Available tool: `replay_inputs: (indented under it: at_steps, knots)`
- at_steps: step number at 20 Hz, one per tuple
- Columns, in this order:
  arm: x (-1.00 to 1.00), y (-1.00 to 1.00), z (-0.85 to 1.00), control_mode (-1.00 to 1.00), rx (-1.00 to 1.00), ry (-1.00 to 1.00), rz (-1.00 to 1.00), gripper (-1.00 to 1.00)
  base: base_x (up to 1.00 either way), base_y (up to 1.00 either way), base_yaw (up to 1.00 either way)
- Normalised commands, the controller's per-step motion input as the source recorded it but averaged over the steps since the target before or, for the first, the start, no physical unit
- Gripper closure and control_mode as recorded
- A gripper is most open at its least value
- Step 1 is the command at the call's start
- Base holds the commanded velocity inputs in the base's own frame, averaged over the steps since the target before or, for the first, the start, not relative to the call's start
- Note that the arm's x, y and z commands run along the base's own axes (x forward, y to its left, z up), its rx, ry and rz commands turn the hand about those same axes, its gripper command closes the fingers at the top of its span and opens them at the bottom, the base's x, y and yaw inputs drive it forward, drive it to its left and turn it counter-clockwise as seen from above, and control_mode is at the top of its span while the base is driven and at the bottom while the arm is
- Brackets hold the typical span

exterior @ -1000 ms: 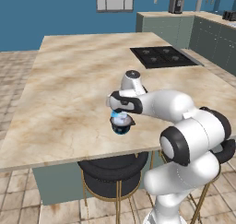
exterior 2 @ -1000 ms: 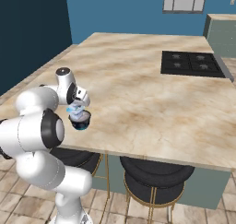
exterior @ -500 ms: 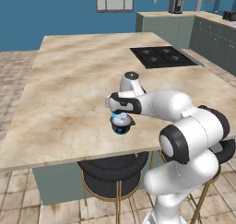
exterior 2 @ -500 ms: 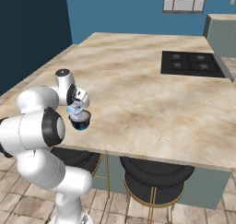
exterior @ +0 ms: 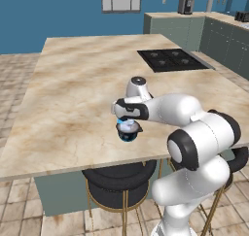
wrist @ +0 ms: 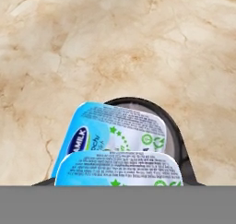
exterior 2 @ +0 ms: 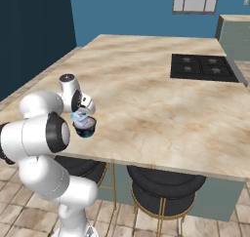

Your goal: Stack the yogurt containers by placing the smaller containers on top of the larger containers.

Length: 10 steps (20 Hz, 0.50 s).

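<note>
Hand view: two small pale-blue and white cups (wrist: 120, 147) close under the camera, one above the other, each with its own printed foil top, sitting over the pale top of the dark cup (wrist: 173, 135), whose black rim curves out behind and to the right of it. Marbled desk (wrist: 115, 43) beyond. Fingertips hidden; cannot tell from here whether either small cup is touched.

Left base view: small cups (exterior: 127, 124) directly beneath the end effector (exterior: 125, 121), on top of the dark cup (exterior: 128, 133), which stands on the desk (exterior: 73, 99) near its front edge. End effector pointing straight down over the stack, jaws partly apart at about a small cup's width; contact or clamping cannot be told at this size.

Right base view: small cups (exterior 2: 80, 118) just under the end effector (exterior 2: 82, 115), dark cup (exterior 2: 85, 129) below with a blue mark on its side. Black cooktop (exterior 2: 205, 68) well apart, at the far right of the desk. Stools (exterior 2: 163, 189) tucked under the front edge.
</note>
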Motion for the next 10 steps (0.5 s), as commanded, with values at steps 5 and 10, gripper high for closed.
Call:
replay_inputs:
  at_steps: [5, 10]
  knots:
    - [0.06, 0.0, -0.04, -1.0, 0.0, 0.0, -0.01, 1.0, 0.0, 0.0, 0.0]
    - [0.07, 0.0, -0.05, -1.0, 0.0, 0.0, -0.01, 1.0, 0.0, 0.0, 0.0]
